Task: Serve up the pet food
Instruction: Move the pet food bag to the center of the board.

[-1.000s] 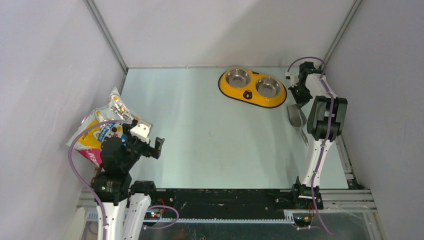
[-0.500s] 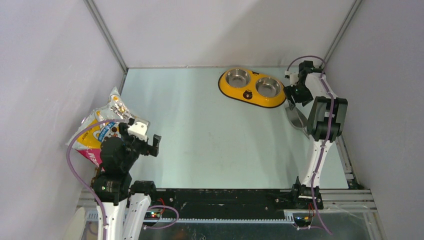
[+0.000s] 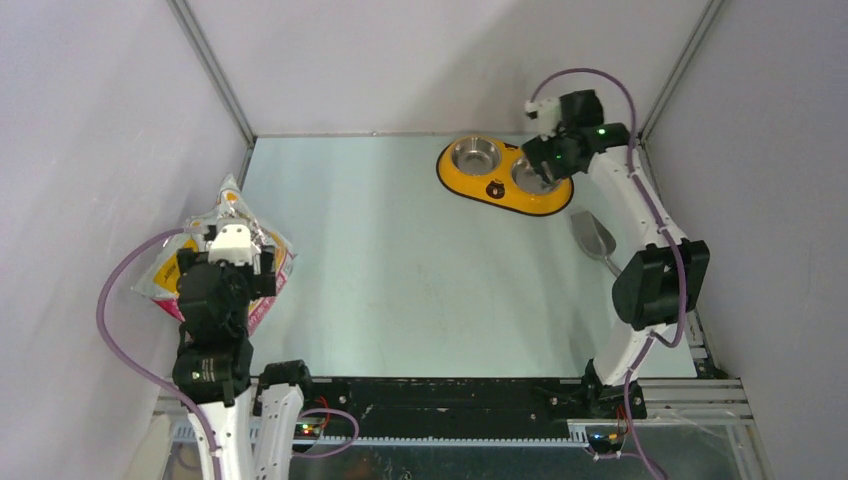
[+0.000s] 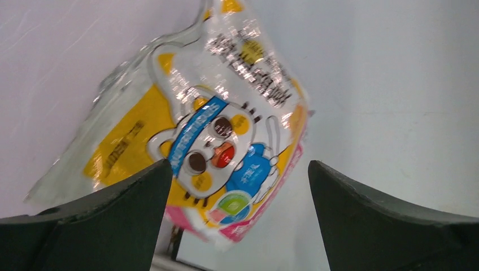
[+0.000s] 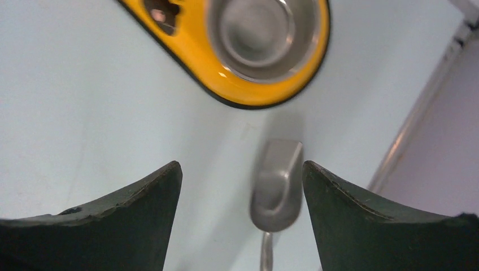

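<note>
On the surface (image 3: pixel 400 270), the bag of pet food (image 4: pixel 220 130) sits just ahead of the spread left hand (image 4: pixel 237 169). Its glossy, limp film is probably slippery and light, best pinched at the top edge. The right hand (image 5: pixel 242 169) is spread too and empty, with the scoop (image 5: pixel 277 189) beneath it.

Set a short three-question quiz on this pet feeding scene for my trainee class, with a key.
1. True or false: the metal scoop lies inside a bowl of the yellow feeder.
2. Which thing is the left pincer hovering over? A. the pet food bag B. the metal scoop C. the yellow feeder
3. Fill in: the right pincer has its fingers ___ (open or shut).
Key: 1 false, it lies on the table beside the yellow feeder. 2 A. 3 open.
</note>
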Controlling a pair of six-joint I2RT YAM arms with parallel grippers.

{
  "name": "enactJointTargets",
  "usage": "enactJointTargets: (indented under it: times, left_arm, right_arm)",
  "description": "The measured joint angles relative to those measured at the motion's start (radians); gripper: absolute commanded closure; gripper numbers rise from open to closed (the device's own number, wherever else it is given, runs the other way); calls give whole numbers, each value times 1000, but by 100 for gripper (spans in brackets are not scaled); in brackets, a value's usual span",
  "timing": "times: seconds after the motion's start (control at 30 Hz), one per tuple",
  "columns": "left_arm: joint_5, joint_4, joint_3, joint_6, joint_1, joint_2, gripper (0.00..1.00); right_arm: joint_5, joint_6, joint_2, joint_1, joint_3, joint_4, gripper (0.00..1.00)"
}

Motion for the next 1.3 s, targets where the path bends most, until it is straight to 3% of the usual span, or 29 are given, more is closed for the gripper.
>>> enactJointTargets:
  times: [0.17,0.3,0.57,0.77,0.97,1.3]
  left_arm:
    - [-39,-118,79,8,102,-9,2]
    - [-111,-207,166,8,117,-23,2]
    - [-294,-270,286,6,119,-25,2]
    - [-398,-338,246,-11,120,-26,2]
    - [-465,-410,171,-34,120,-76,2]
    - [-534,-431,-98,1,120,-223,2]
  right_arm:
    - [25,9,-3,188,1,-7,17]
    - [40,13,25,299,48,-36,17]
    - [50,13,112,366,193,-80,16]
    - [47,8,213,393,349,-116,14]
    - [48,-13,357,479,549,-112,1]
    - [73,-28,476,671,579,174,0]
